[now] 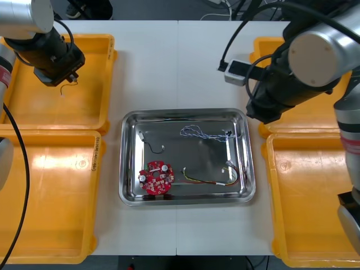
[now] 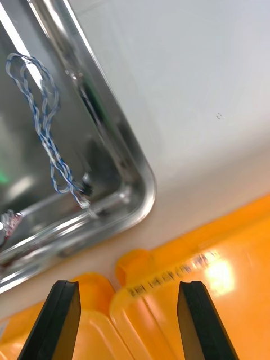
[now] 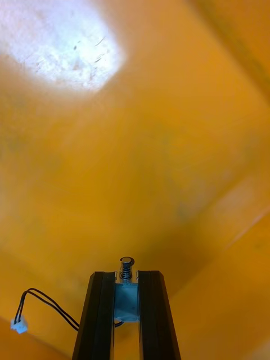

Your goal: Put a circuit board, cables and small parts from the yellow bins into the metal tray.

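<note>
Left arm: enters from the far left of the table [image 1: 180,62], wrist angled down over the far left bin [image 1: 34,109].

Left gripper [image 3: 126,306]: points at the bin floor. Its fingers [image 3: 100,315] are clamped on a small part [image 3: 127,264], whose blue body sits between them with a metal tip standing out past the fingertips. A thin black lead [image 3: 50,304] runs from the part to a white plug [image 3: 18,325] and hangs above the bin floor. In the front view the lead shows as a thin loop under the gripper. The part itself is too small to make out there.

Right arm: enters from the far right, with its bulk over the far right bin [image 1: 264,48] and the forearm slanting toward the tray [image 1: 128,194].

Right gripper [image 2: 129,323]: fingers [image 2: 59,320] spread wide with nothing between them. It is above the seam where the two right bins meet, just beside a right-hand corner of the tray. In the front view it is hidden under the arm's own body, and the arm also covers much of the far right bin.

Tray: mid-table, between the bins.
- Board [image 1: 156,177]: near left corner.
- Black cable [image 1: 153,151]: far left part.
- Blue-white cable [image 1: 197,134]: far right part, its end close to the right wall.
- Red-yellow cable [image 1: 208,181]: near right part.

Near bins: cut off by the picture's edges.
</note>
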